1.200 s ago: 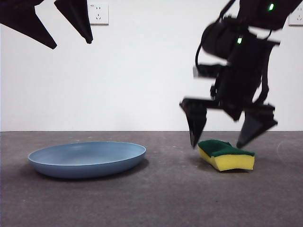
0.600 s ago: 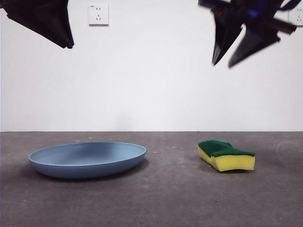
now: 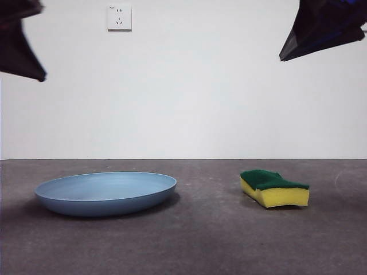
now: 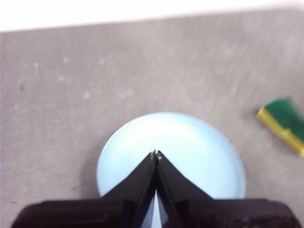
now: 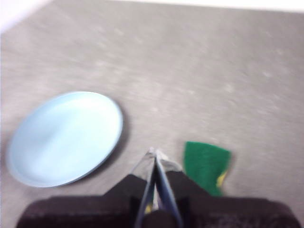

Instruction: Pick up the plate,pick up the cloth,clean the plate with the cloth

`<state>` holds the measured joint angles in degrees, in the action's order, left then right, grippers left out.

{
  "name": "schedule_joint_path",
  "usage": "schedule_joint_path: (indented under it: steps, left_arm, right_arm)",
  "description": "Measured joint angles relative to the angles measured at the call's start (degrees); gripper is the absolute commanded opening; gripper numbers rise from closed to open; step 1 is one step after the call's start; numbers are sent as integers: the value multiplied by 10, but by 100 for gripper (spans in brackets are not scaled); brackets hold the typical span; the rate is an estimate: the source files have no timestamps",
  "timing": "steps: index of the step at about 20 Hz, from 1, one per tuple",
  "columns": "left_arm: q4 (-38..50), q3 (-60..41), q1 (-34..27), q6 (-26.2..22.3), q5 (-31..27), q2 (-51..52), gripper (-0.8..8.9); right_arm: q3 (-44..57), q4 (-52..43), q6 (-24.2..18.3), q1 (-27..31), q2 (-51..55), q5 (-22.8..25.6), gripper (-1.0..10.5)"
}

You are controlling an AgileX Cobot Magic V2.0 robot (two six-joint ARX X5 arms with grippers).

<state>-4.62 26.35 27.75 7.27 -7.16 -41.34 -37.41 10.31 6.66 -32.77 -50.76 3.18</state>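
Blue plate (image 3: 106,193) lies flat on the bench beneath the left fingers (image 4: 155,154), pressed together and empty. Right fingers (image 5: 154,153), likewise closed and empty, hang above the sponge (image 3: 274,188). Keep both shut and draw back from the plate and sponge.

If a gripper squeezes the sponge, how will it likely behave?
The sponge looks like soft yellow foam, so it would probably compress and feel light. Its green scouring top should give grip, not slip. It lies flat on the table, so rolling seems unlikely.
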Motion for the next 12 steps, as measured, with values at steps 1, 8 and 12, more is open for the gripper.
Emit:
schedule_joint_path:
  steps: [1,8,12]
  left_arm:
    - [18,-29,0,10,1,32,-9]
    - [6,-49,0,33,0,89,-1]
    - [-12,-49,0,33,0,82,-1]
  right_arm:
    - [22,-7,0,-6,23,0,-8]
    - [35,8,4,-10,41,0,1]
    - [35,8,4,-10,41,0,1]
